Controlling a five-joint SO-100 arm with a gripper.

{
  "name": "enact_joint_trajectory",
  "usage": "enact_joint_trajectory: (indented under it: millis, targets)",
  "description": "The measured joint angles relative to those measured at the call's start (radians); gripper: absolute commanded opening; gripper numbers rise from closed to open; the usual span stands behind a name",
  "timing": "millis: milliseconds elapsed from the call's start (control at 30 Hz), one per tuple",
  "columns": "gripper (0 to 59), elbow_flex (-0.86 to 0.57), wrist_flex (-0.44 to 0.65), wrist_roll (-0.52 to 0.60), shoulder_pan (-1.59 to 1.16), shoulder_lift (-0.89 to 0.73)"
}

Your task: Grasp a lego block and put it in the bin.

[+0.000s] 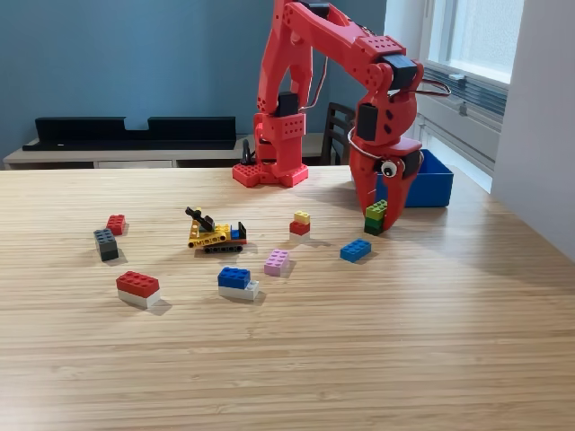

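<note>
The red arm [305,81] is seen bent over the wooden table [359,359], its gripper [382,208] pointed down at centre right of the frame. The green lego block [375,216] — lime over darker green — is enclosed between the jaws at table level; the fingers appear narrowed around it, though actual contact cannot be confirmed from this angle. The blue bin [431,186] is placed just behind the gripper, toward the right edge. Scattered across the middle and left of the frame are a blue brick [356,250], a pink brick [277,262], a yellow-on-red stack [300,223] and a small yellow tracked vehicle [216,233] — all apart from the gripper.
</note>
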Motion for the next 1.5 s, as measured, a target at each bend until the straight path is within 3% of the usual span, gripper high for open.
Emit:
enact_joint_trajectory:
  millis: [167, 433, 567, 1067, 1500]
  targets:
    - [0.0, -0.13, 0.118, 0.057, 0.0, 0.0]
    - [0.0, -0.477, 0.394, 0.158, -0.012, 0.0]
    - [0.0, -0.565, 0.479, 0.183, -0.069, 0.0]
    - [0.0, -0.514, 0.523, 0.27, -0.419, 0.0]
    - [0.3, -0.443, 0.523, 0.241, -0.615, 0.0]
